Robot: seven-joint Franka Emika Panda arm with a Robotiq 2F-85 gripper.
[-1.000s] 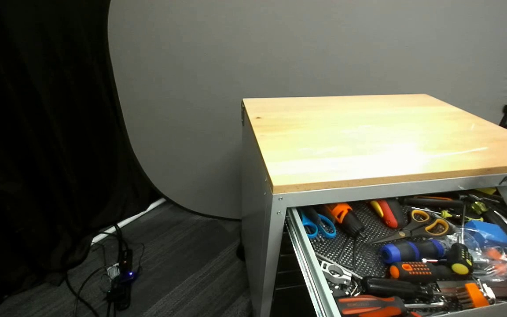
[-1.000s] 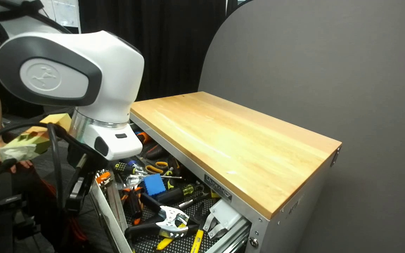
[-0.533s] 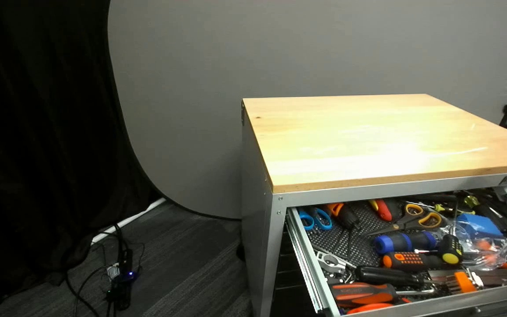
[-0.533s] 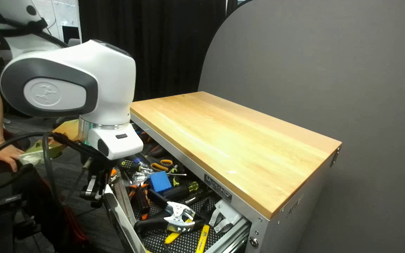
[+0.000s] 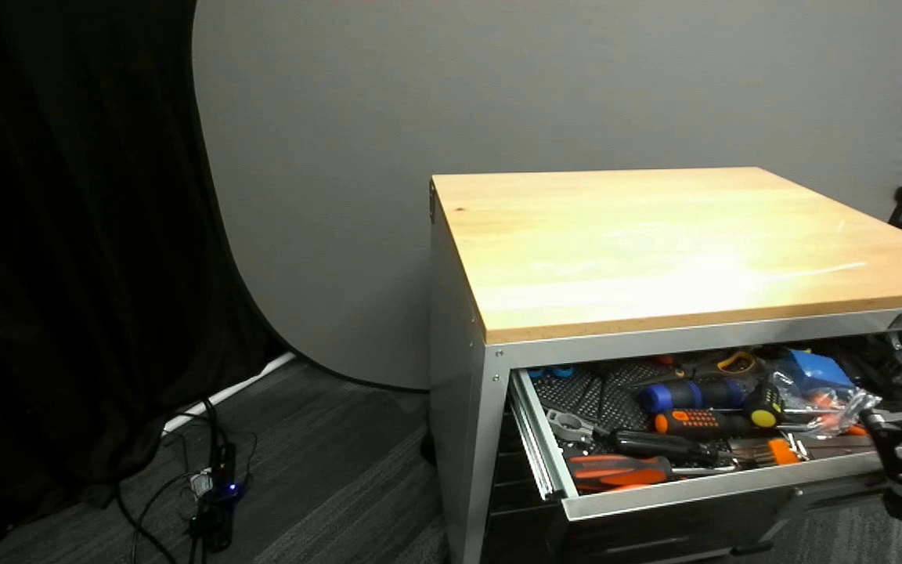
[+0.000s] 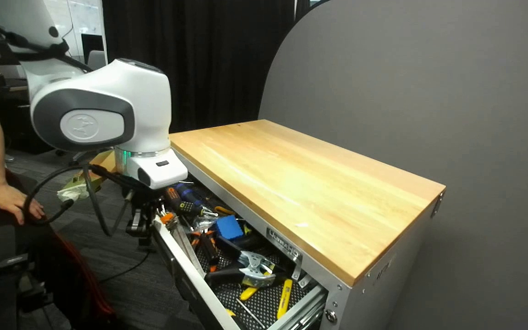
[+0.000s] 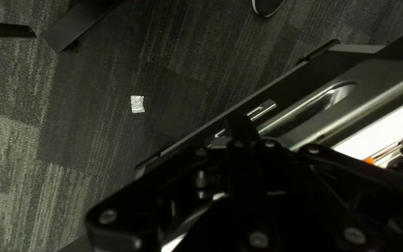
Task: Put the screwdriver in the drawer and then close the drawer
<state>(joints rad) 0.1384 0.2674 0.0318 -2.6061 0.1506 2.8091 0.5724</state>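
The drawer (image 5: 721, 487) is partly open and full of tools; its front rim also shows in an exterior view (image 6: 195, 275) and in the wrist view (image 7: 380, 131). The stubby screwdriver with the yellow-and-black handle (image 5: 764, 405) lies among the tools in the drawer; its handle (image 6: 188, 207) shows there too. My gripper (image 6: 146, 240) points down just outside the drawer's front, close against it; whether it touches cannot be told. In the wrist view the gripper (image 7: 242, 127) has its dark fingers together, with nothing visible between them.
The wood top (image 6: 291, 183) of the cabinet is above the drawer. A spring clamp (image 6: 255, 268) and a blue block (image 6: 228, 227) lie in the drawer. A person's hand (image 6: 7, 199) is at the left. A black cable (image 6: 96, 201) hangs from my wrist.
The drawer has slid inward toward the cabinet, carrying the tools with it, and the scissors are now partly under the top. My arm and gripper have moved the same way.
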